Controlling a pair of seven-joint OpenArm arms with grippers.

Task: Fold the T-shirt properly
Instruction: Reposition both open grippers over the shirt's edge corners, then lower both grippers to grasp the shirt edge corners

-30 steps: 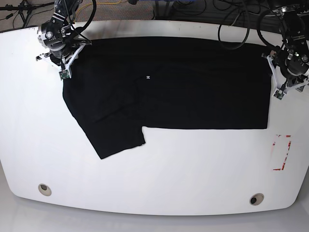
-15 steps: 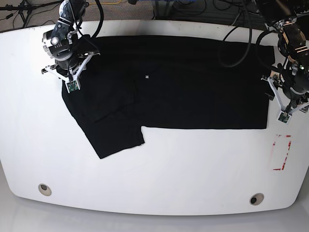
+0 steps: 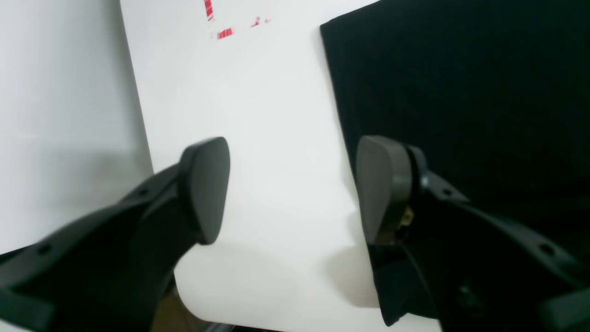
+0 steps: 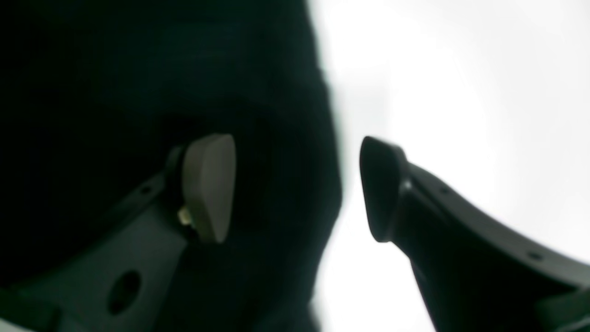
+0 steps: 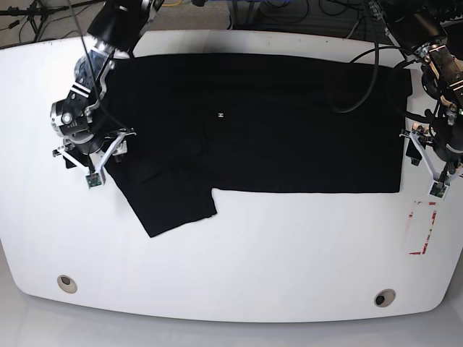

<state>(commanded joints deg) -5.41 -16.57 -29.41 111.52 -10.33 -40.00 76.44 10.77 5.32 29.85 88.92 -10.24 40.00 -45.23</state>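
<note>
White table [image 5: 239,253] carries the T-shirt [image 5: 275,123], spread flat across its far half, one sleeve pointing near-left. It looks soft, light and limp; I would pinch its edges. Left gripper [image 3: 295,189] and right gripper [image 4: 297,189] both have jaws apart, empty, at opposite edges.

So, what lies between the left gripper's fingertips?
Left wrist view: only bare white table between the left gripper fingertips; the T-shirt edge lies beside one.

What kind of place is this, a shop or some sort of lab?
Most likely a robotics lab or test bench. Two robot arms with cameras work over a bare white table, loose cables trail behind it, and a black T-shirt lies spread as a practice piece, beside red tape marks.
</note>
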